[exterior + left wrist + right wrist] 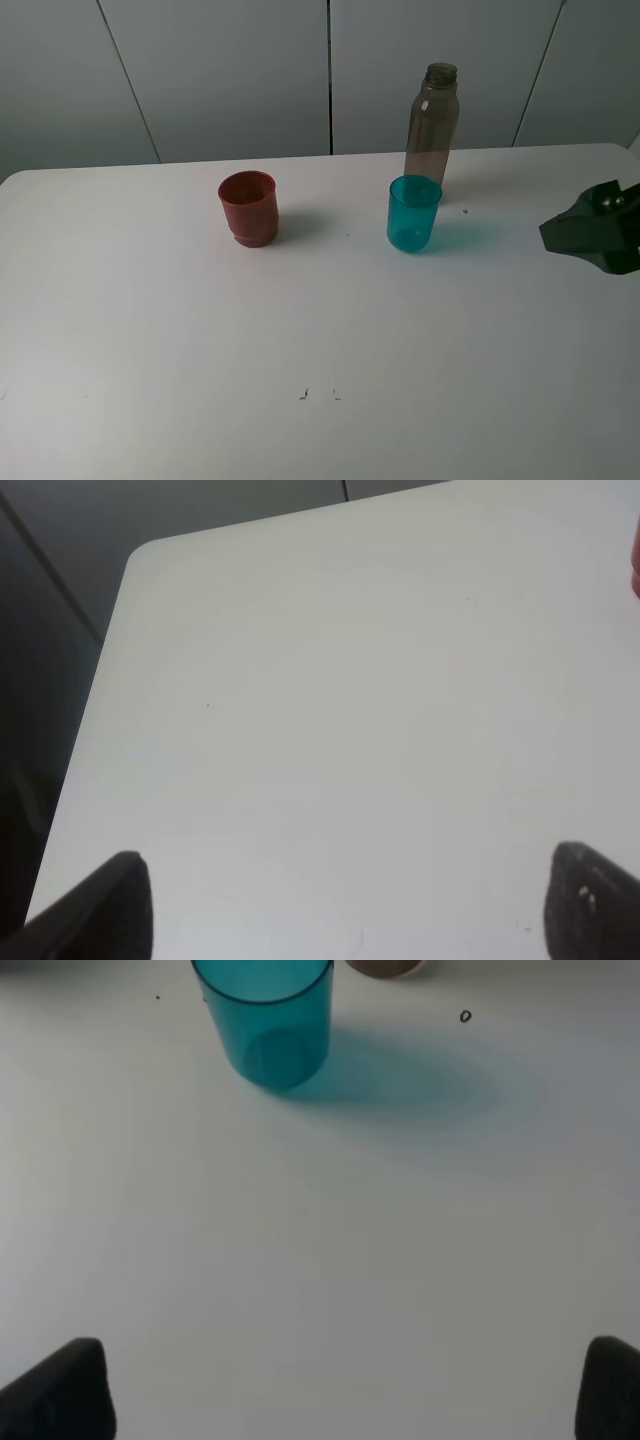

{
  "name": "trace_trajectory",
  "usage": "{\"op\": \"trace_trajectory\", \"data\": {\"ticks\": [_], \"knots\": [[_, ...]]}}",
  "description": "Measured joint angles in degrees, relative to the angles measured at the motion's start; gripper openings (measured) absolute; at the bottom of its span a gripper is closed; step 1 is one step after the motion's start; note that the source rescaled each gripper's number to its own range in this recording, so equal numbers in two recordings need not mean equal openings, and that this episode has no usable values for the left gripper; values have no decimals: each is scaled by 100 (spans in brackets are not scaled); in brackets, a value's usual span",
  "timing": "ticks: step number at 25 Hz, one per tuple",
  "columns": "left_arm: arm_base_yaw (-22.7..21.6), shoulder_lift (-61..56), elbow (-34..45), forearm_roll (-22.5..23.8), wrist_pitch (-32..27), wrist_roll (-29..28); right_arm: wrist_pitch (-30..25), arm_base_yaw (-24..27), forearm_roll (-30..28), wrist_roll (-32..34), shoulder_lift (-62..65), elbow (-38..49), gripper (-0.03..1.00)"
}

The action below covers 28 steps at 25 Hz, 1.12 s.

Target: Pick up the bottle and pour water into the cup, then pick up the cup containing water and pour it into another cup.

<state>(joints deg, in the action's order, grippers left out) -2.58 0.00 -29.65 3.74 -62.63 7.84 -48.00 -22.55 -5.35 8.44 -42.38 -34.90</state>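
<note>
Bottle stands at the surface's far edge just behind the teal cup, so the right claw, spread wide and empty, could easily clip that cup reaching past.

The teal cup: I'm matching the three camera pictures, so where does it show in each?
Exterior high: the teal cup stands upright right of centre, just in front of the grey-brown bottle.
Left wrist: not in view; only a red sliver at the edge.
Right wrist: teal cup, rim cut off by the frame edge.
Shared landmark: the white table, also seen in both wrist views.
</note>
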Motion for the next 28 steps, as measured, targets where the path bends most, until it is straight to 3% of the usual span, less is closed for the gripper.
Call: {"op": "trace_trajectory", "data": {"ticks": [6,9,15,22,28], "knots": [[0,0,0,0,0,0,-1601,0,54,-138,1830,11,100],[0,0,0,0,0,0,-2060,0,306,-419,2502,27,100],[0,0,0,0,0,0,-2126,0,612,-785,3445,330,100],[0,0,0,0,0,0,-1591,0,623,-795,3950,549,100],[0,0,0,0,0,0,-1486,0,535,-678,4161,573,100]]}}
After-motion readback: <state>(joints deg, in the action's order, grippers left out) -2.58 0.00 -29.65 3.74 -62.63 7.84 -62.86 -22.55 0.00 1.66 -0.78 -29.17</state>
